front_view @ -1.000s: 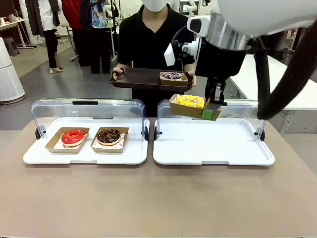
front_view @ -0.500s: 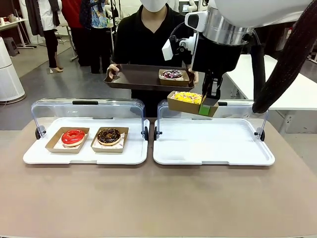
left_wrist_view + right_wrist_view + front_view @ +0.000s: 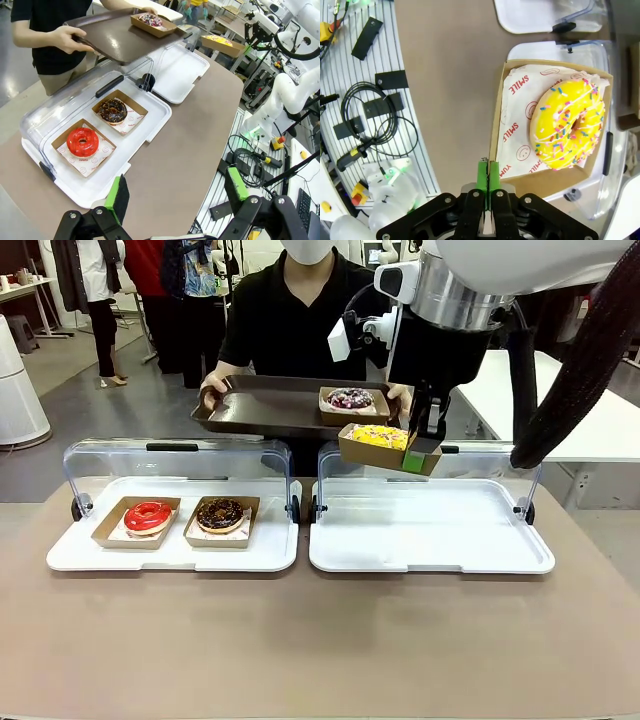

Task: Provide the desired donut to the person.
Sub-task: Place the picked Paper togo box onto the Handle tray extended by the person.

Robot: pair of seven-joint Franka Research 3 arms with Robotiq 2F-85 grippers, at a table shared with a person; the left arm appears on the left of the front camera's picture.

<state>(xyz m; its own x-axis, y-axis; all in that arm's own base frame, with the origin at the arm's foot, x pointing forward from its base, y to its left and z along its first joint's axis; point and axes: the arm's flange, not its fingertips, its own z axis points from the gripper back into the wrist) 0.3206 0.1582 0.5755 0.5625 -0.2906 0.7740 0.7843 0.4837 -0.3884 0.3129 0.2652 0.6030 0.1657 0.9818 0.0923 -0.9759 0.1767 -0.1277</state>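
Yellow donut box (image 3: 378, 447) edge pinched, beside tray (image 3: 255, 410)

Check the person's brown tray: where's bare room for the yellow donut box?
The brown tray is bare from the person's hand at its left end across to the purple-sprinkled donut box. The right end is crowded: that box sits there, with the right gripper holding the yellow donut box just below it.

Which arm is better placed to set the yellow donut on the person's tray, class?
The right. Its claw is shut on the yellow donut's box, just below the brown tray. The left claw is open, empty, high over the table's near side.
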